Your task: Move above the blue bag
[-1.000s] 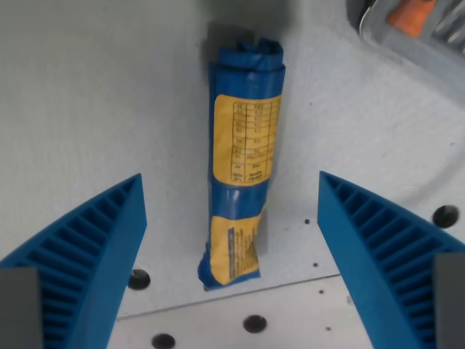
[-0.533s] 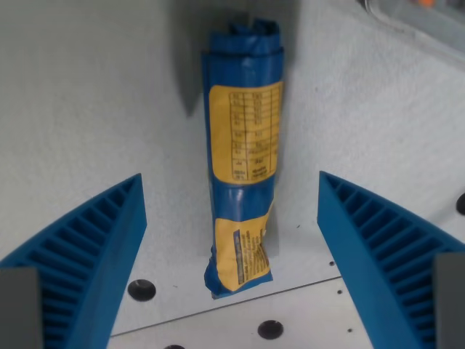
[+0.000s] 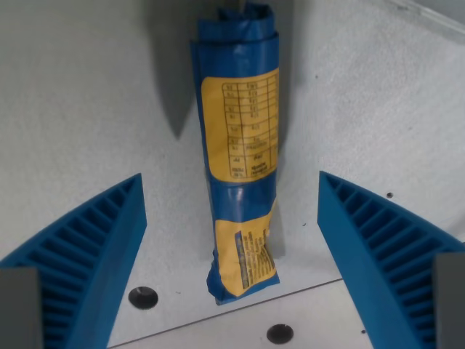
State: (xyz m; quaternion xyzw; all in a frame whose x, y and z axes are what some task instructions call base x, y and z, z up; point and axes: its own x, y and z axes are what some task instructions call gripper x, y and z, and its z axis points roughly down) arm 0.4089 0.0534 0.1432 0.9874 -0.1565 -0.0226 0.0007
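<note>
The blue bag is rolled into a long tube with yellow printed labels. It lies on the white table, running from the top middle of the wrist view down to the lower middle. My gripper is open and empty. Its two blue ribbed fingers stand wide apart at the lower left and lower right, one on each side of the bag's near end, above it. The bag's far end reaches the top edge of the view.
The white table top has a seam and several dark screw holes along the bottom of the view. A grey edge of something shows at the top right corner.
The whole scene has shifted and grown, so the camera has moved closer over the bag. The grey and orange thing at the top right has slid almost out of view.
</note>
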